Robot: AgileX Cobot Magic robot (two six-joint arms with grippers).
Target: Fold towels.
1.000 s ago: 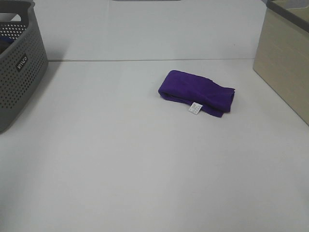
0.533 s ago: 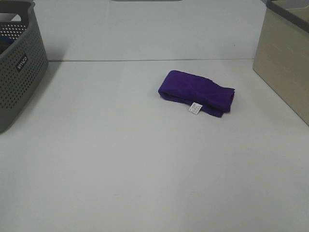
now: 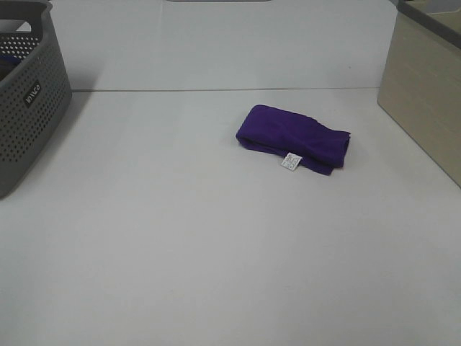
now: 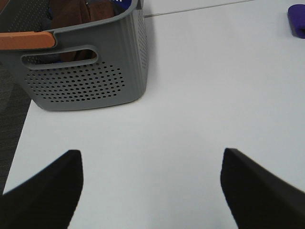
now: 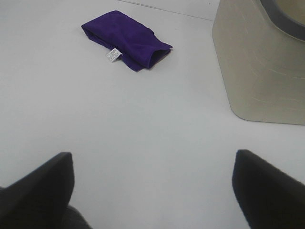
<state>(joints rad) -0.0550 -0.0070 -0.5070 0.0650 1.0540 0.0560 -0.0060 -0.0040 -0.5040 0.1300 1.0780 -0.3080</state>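
Observation:
A deep purple towel [image 3: 294, 138] lies folded into a narrow bundle on the white table, right of centre, with its small white tag [image 3: 291, 163] at the near edge. It also shows in the right wrist view [image 5: 126, 39], and a corner shows in the left wrist view [image 4: 297, 20]. Neither arm appears in the exterior high view. My left gripper [image 4: 150, 191] is open and empty, high over the table near the basket. My right gripper [image 5: 155, 191] is open and empty, well short of the towel.
A grey perforated basket [image 3: 29, 94] stands at the far left, also in the left wrist view [image 4: 86, 71], with brown and blue cloth inside. A beige bin [image 3: 425, 86] with a grey rim stands at the right, also in the right wrist view [image 5: 257, 67].

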